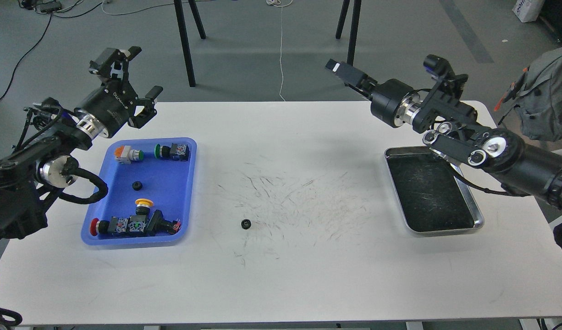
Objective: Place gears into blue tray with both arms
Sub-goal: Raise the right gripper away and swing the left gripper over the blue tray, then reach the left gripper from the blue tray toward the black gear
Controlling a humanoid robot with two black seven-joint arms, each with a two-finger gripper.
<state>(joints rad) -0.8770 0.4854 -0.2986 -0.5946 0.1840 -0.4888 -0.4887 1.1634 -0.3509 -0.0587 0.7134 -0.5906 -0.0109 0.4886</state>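
Head view: my left claw (133,75) stands spread above the blue tray's (187,183) far edge, white lettering on its wrist unreadable. My right claw (338,68): cannot tell. One gear (137,185) lies flat in the tray; another gear (245,223) lies flat on the surface (281,284).

One camera only, set at head height at the table's (281,284) six o'clock edge, looking forward and down toward twelve o'clock. It stands back enough to take in the whole tabletop and floor (400,41) beyond.
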